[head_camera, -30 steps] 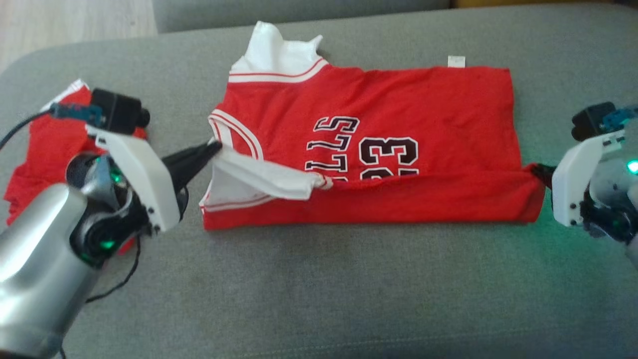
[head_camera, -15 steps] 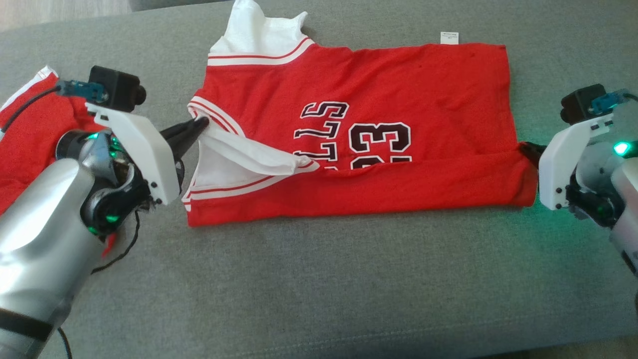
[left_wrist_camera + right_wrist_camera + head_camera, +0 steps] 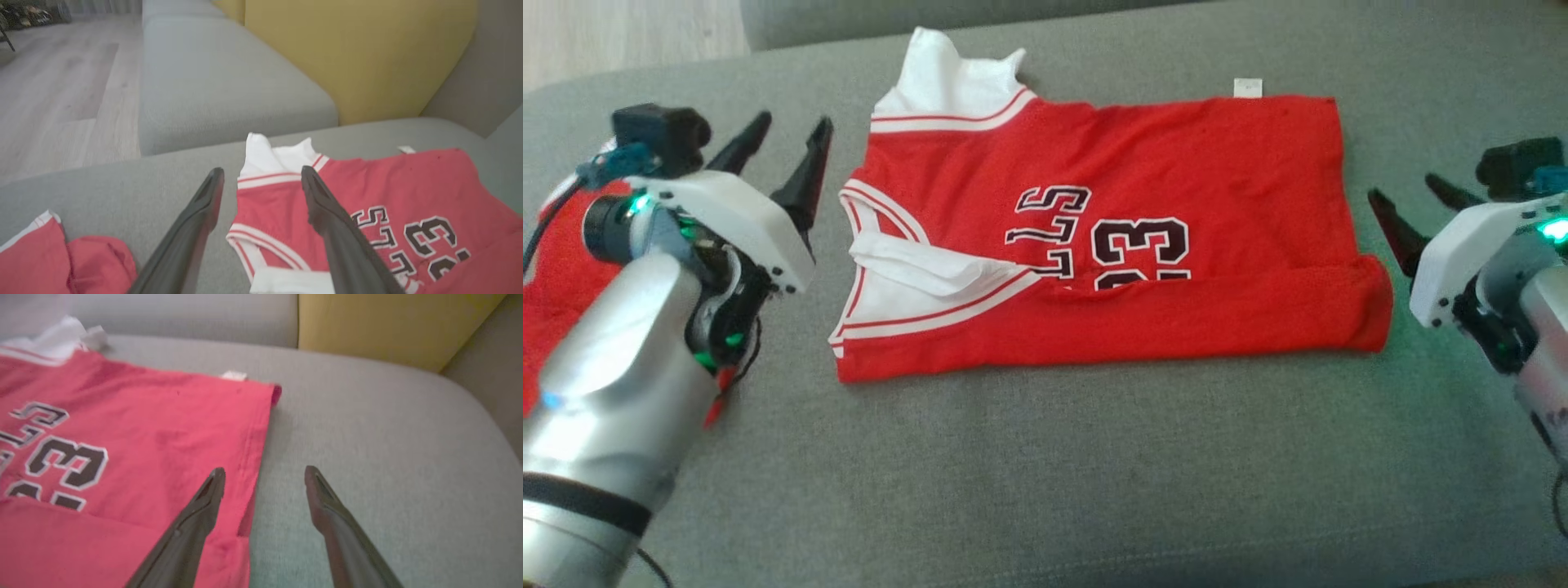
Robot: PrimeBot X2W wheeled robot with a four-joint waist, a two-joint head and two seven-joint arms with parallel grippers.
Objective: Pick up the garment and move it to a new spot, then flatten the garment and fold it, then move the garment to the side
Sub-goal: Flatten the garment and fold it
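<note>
Head view: the left tool [image 3: 794, 121] and the right tool [image 3: 1401, 186] both stand with fingers apart, clamped on nothing. The red jersey [image 3: 1094, 163] lies spread on the grey sofa seat [image 3: 1045, 474] between them, with its armhole end just beside the left tool and its hem end just beside the right. Its near long edge is turned up over the lower half of the numbers, so placing and flattening look done and a first fold laid.

Left wrist view: the fingers are spread, the jersey's white shoulder lies ahead of the tips, and another red cloth [image 3: 94, 261] lies to the tool's left.

Right wrist view: the spread fingers point along the hem edge.

Probably still to do: any further fold, then moving the jersey aside
</note>
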